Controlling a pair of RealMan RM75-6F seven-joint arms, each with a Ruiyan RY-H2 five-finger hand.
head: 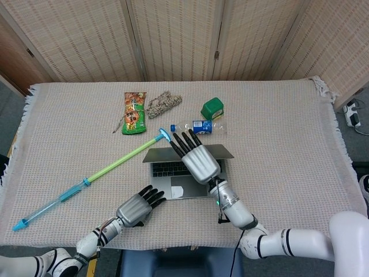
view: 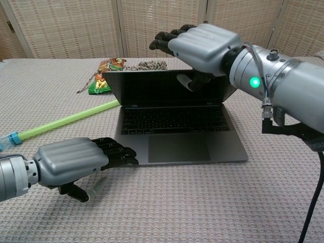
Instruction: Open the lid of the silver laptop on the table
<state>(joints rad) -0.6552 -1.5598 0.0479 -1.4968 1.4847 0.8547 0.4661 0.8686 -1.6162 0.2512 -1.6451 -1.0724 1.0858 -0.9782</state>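
Observation:
The silver laptop (head: 167, 180) (view: 177, 131) stands open near the table's front edge, its dark screen close to upright. My right hand (head: 199, 161) (view: 202, 43) holds the lid's top edge, with its fingers reaching over the top and its thumb against the screen side. On the cloth, my left hand (head: 135, 209) (view: 71, 162) lies at the laptop's front left corner. Its dark fingertips touch the base there and nothing is in its grasp.
A green and blue stick (head: 92, 178) (view: 61, 121) lies slantwise left of the laptop. Behind the lid are a water bottle (head: 199, 127), a green container (head: 212, 108), a coil of rope (head: 163, 104) and a snack bag (head: 134, 113) (view: 104, 76).

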